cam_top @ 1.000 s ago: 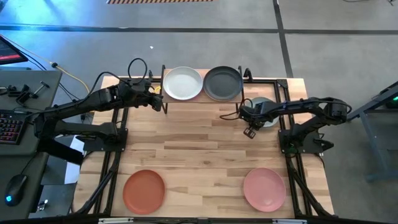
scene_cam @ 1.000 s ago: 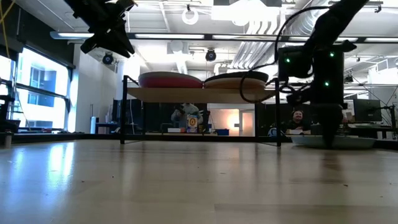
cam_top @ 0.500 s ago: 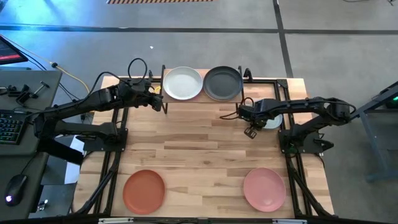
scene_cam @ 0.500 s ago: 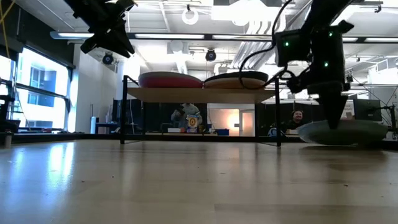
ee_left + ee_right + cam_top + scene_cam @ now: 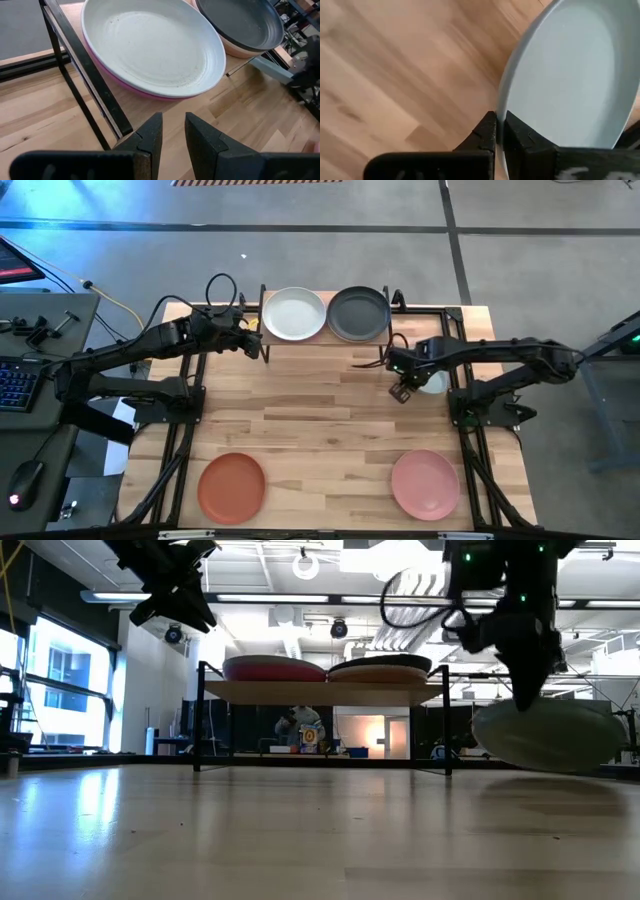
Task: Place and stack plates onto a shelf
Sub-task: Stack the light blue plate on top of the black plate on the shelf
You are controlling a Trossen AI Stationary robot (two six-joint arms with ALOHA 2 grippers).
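Right end effector (image 5: 400, 387) clenched on the rim of a pale grey-green round matte plate (image 5: 548, 735), lifted clear of the butcher-block tabletop (image 5: 330, 440).

The plate hung tilted just right of the small wooden shelf with black metal legs (image 5: 320, 692), whose near right leg stood between plate and shelf top. The shelf carried two stacks: a pale plate (image 5: 294, 313) over a magenta plate (image 5: 272, 668), and a charcoal plate (image 5: 359, 313) over a peach plate (image 5: 380, 669). The left end effector (image 5: 171, 136) hovered beside the shelf's left end, fingers slightly parted, empty. A terracotta orange plate (image 5: 231, 486) and a pink plate (image 5: 425, 484) lay at the tabletop's near edge, well apart.
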